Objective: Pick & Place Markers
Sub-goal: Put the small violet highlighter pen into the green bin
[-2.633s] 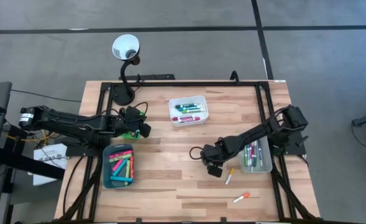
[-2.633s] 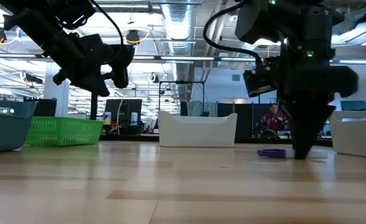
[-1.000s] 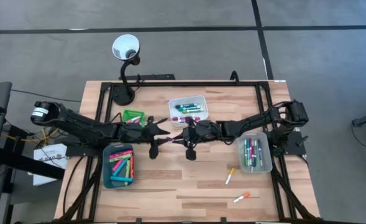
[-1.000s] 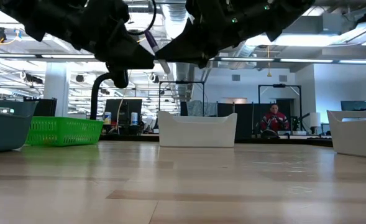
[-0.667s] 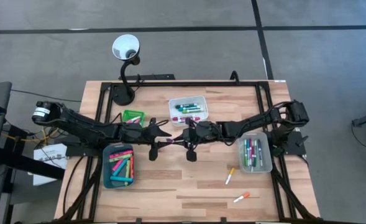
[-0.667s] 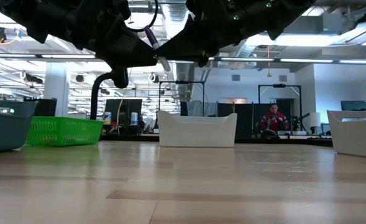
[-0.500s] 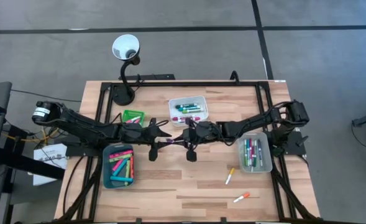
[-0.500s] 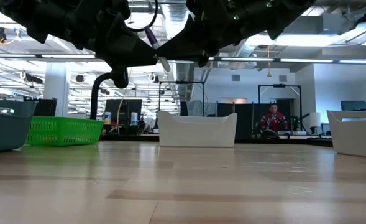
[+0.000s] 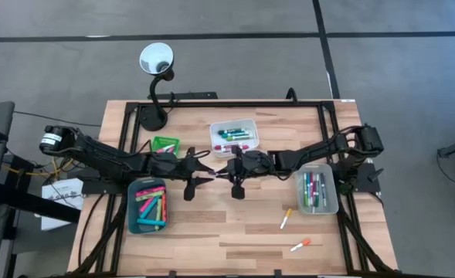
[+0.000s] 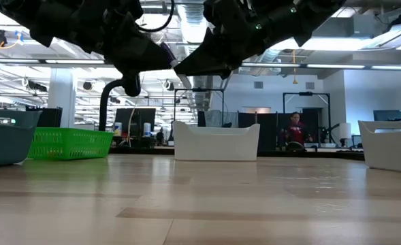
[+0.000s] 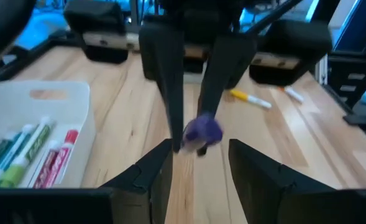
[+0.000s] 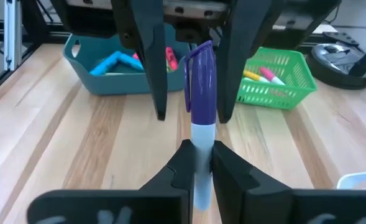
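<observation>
A marker (image 12: 201, 81) with a purple cap and a white barrel is held in the air above the table's middle (image 9: 215, 176) by my right gripper (image 12: 201, 146), which is shut on it. Its cap points at my left gripper (image 11: 200, 149), which is open. In the right wrist view the left gripper's two fingers (image 12: 153, 68) stand on either side of the cap with a gap showing. More markers lie in the trays. A yellow-capped one (image 9: 286, 219) and an orange-capped one (image 9: 300, 245) lie loose on the wood. My right gripper pinches the marker's white barrel (image 12: 201, 132) just behind the purple cap, between its two fingers. The fingers come from the table's right side and the marker runs along them, the cap sticking out past the fingertips. The marker is clear of the table.
A white tray (image 9: 246, 123) stands at the far middle, a green basket (image 9: 164, 144) left of it, a teal tray (image 9: 147, 205) at the near left and a clear grey tray (image 9: 317, 190) at the right. A lamp (image 9: 156, 62) stands at the far left corner.
Both grippers have risen and moved inward, facing each other above the table's middle. They have drawn closer together. The marker has stayed in my right gripper.
</observation>
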You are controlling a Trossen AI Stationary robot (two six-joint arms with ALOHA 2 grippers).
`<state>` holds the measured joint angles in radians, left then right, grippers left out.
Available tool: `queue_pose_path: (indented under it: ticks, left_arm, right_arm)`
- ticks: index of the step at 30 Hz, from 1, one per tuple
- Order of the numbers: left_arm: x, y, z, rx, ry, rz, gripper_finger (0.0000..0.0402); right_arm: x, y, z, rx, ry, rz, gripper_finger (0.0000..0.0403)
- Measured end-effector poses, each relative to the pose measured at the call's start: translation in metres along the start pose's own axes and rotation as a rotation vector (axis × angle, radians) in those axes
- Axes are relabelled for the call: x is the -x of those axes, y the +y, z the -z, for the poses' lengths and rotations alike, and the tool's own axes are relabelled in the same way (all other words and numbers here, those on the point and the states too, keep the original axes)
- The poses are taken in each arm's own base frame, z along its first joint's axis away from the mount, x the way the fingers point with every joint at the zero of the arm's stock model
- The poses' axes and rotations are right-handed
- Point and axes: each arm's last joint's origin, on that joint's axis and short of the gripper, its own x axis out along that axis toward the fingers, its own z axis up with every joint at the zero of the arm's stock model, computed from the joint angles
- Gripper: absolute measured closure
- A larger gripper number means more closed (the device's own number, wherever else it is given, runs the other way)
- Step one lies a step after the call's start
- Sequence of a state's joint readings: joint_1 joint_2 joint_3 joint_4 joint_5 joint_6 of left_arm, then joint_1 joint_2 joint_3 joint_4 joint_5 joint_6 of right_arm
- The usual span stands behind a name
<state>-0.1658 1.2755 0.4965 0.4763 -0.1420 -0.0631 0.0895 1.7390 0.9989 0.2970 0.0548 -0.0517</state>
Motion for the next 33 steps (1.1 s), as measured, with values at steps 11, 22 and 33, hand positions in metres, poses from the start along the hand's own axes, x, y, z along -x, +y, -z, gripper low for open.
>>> queue_pose_path:
  ticks: [11, 22, 33]
  left_arm:
    - [0.000, 0.000, -0.008, 0.012, -0.080, 0.002, 0.0257]
    - [0.001, 0.000, -0.013, 0.018, -0.137, -0.018, 0.0344]
    - [0.001, 0.001, -0.013, 0.049, -0.138, -0.063, 0.0339]
  right_arm:
    - [0.000, 0.000, -0.007, -0.004, -0.069, 0.003, 0.0373]
    - [0.000, -0.001, -0.011, -0.014, -0.119, 0.004, 0.0365]
    - [0.000, -0.001, -0.007, -0.004, -0.078, 0.003, 0.0311]
